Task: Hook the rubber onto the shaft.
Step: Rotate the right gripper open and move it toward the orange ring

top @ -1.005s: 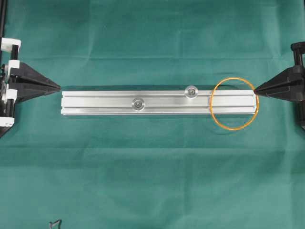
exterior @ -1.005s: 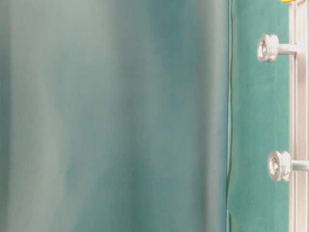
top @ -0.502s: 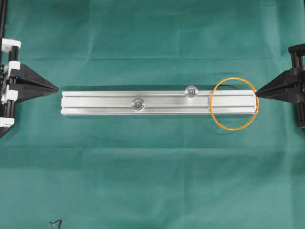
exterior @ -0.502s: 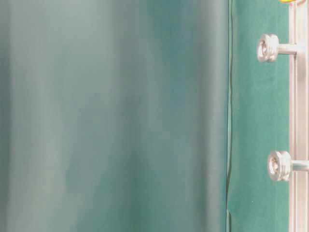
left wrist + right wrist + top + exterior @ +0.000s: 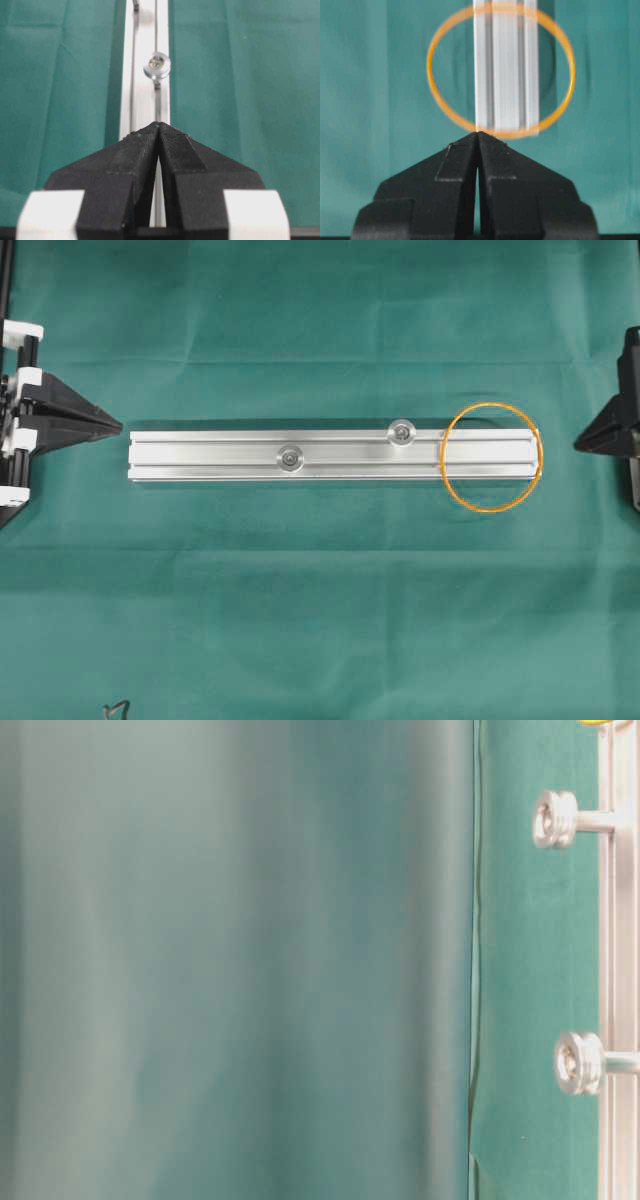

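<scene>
Pulling back, my right claw (image 5: 582,443) now sits away from the rail (image 5: 330,456), when a moment ago its tip was high above the end. Both my claws, left (image 5: 115,424) too, are pressed together and hold nothing. The rubber (image 5: 491,457) lies loose over the rail's right end, well apart from the shaft (image 5: 401,430), so hooking hasn't begun; I see no boxes or bowls.

Closed left gripper (image 5: 159,127) over rail (image 5: 145,75)

Bare green cloth (image 5: 320,620) surrounds the rail (image 5: 220,457); only two upright shafts (image 5: 402,431) rise from it.
</scene>
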You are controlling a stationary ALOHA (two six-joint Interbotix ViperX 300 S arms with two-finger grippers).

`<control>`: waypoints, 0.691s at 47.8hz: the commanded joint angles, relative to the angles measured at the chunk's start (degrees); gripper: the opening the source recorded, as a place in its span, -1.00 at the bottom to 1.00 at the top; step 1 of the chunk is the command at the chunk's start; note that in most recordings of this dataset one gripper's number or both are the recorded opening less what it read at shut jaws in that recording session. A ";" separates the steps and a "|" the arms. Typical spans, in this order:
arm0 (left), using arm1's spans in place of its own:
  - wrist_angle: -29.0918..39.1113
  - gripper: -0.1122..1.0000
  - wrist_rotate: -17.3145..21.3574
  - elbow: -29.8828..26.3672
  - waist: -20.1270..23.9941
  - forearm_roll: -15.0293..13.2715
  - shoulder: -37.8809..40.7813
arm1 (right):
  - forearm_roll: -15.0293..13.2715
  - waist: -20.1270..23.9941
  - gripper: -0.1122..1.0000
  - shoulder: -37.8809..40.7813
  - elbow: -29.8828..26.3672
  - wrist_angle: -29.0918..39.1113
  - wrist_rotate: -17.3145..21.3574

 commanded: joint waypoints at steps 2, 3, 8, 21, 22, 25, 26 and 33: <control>-0.09 -0.80 0.09 -1.93 0.00 0.18 0.44 | 0.00 -0.09 -0.75 1.85 -3.52 7.65 0.09; -0.09 -0.80 0.09 -1.93 -0.09 0.09 0.44 | 0.09 0.00 -0.75 2.11 -3.96 8.79 0.09; -0.09 -0.80 0.09 -1.93 -0.09 0.09 0.44 | -0.09 0.00 -0.75 3.08 -4.92 13.10 0.09; -0.09 -0.80 0.09 -1.93 -0.09 0.18 0.44 | -0.18 -0.09 -0.75 3.96 -5.45 14.41 0.09; -0.09 -0.80 0.00 -2.02 -0.09 0.18 0.44 | -0.18 -0.09 -0.75 3.96 -5.45 14.41 0.09; -0.09 -0.80 0.09 -2.02 -0.09 0.18 0.44 | -0.18 -0.09 -0.75 4.04 -5.45 14.41 0.09; -0.09 -0.80 0.09 -1.93 -0.09 0.18 0.44 | -0.18 0.00 -0.75 4.13 -5.45 14.41 0.09; -0.09 -0.80 0.09 -1.93 -0.09 0.18 0.44 | -0.35 0.00 -0.75 4.39 -5.45 14.41 0.09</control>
